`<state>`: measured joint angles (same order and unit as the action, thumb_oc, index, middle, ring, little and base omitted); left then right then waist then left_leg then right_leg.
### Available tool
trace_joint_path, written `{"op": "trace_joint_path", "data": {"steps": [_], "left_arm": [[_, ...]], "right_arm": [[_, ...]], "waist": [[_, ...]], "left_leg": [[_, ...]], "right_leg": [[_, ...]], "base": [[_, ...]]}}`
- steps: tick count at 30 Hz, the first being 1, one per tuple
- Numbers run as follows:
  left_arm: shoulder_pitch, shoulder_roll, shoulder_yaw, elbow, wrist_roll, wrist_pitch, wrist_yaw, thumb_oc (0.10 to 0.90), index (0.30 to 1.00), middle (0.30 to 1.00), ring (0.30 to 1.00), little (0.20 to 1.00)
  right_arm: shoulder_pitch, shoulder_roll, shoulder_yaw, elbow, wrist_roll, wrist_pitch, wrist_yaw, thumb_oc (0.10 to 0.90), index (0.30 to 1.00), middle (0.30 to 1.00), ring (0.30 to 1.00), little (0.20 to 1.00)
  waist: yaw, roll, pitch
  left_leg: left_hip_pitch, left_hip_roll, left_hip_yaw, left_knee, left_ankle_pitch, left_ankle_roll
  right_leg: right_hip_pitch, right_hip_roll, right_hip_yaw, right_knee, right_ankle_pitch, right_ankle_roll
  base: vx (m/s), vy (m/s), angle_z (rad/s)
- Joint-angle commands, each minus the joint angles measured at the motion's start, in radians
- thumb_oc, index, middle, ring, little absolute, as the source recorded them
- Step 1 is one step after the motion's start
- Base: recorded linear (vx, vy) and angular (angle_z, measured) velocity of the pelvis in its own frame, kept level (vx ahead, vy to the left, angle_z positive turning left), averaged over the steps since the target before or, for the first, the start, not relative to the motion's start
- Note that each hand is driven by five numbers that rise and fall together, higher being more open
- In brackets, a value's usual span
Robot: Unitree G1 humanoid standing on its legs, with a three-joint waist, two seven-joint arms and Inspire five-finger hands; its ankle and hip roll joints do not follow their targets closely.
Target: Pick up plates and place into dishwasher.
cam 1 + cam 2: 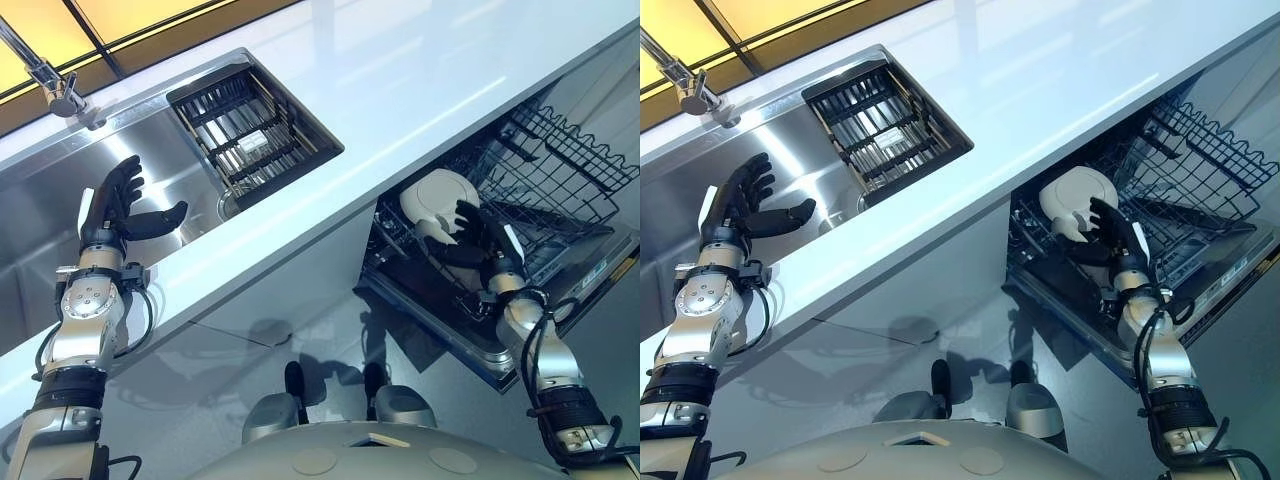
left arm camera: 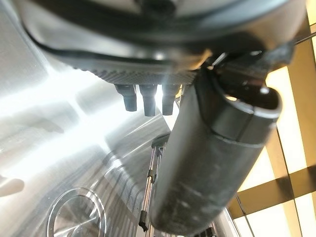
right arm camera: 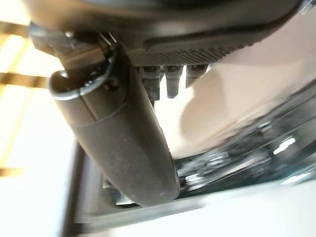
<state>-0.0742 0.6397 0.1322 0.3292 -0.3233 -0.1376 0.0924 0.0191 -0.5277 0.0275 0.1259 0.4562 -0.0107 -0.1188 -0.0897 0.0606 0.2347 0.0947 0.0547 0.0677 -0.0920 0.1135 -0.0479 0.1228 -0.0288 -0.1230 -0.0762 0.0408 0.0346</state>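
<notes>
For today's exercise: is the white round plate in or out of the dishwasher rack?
In: the white round plate stands inside the black wire rack.

A cream-white plate (image 1: 436,200) stands tilted on its edge at the left end of the dark wire rack (image 1: 565,165); the rack sits in the open dishwasher (image 1: 585,285); the dishwasher's door is lowered beneath the white countertop (image 1: 420,90).
</notes>
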Motion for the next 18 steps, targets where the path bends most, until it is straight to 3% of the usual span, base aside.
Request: {"op": "trace_joint_path", "data": {"steps": [1, 11, 14, 18], "left_arm": [[-0.012, 0.024, 0.054, 0.068, -0.003, -0.080, 0.035, 0.800, 0.900, 0.900, 0.900, 0.900], [0.009, 0.032, 0.096, 0.087, -0.013, -0.079, 0.025, 0.800, 0.900, 0.900, 0.900, 0.900], [0.010, 0.031, 0.094, 0.098, -0.015, -0.088, 0.022, 0.800, 0.900, 0.900, 0.900, 0.900], [0.000, 0.030, 0.077, 0.109, -0.020, -0.088, 0.025, 0.800, 0.900, 0.900, 0.900, 0.900]], "right_arm": [[-0.073, 0.013, -0.102, -0.178, 0.123, -0.151, 0.014, 0.800, 0.900, 0.900, 0.900, 0.900], [-0.022, 0.061, -0.200, -0.253, 0.259, -0.210, 0.025, 0.800, 0.900, 0.900, 0.900, 0.900], [-0.025, 0.080, -0.207, -0.246, 0.308, -0.255, -0.006, 0.800, 0.900, 0.900, 0.900, 0.900], [-0.042, 0.116, -0.232, -0.175, 0.319, -0.352, -0.135, 0.800, 0.900, 0.900, 0.900, 0.900]], "waist": [[-0.012, -0.011, -0.020], [-0.049, 0.000, -0.018], [-0.050, 0.003, -0.020], [-0.047, 0.012, -0.024]], "left_leg": [[-0.002, -0.069, 0.063, 0.041, -0.125, 0.058], [-0.005, -0.070, 0.100, 0.032, -0.125, 0.061], [-0.007, -0.071, 0.104, 0.031, -0.124, 0.062], [-0.007, -0.072, 0.109, 0.029, -0.123, 0.060]], "right_leg": [[-0.134, 0.027, -0.041, 0.268, -0.156, 0.046], [-0.151, 0.021, -0.032, 0.265, -0.149, 0.055], [-0.154, 0.021, -0.031, 0.263, -0.147, 0.056], [-0.153, 0.018, -0.037, 0.259, -0.144, 0.058]], "base": [[-0.02, 0.001, -0.12], [-0.02, -0.003, -0.11], [-0.01, -0.003, -0.14], [0.01, -0.002, -0.03]]}}
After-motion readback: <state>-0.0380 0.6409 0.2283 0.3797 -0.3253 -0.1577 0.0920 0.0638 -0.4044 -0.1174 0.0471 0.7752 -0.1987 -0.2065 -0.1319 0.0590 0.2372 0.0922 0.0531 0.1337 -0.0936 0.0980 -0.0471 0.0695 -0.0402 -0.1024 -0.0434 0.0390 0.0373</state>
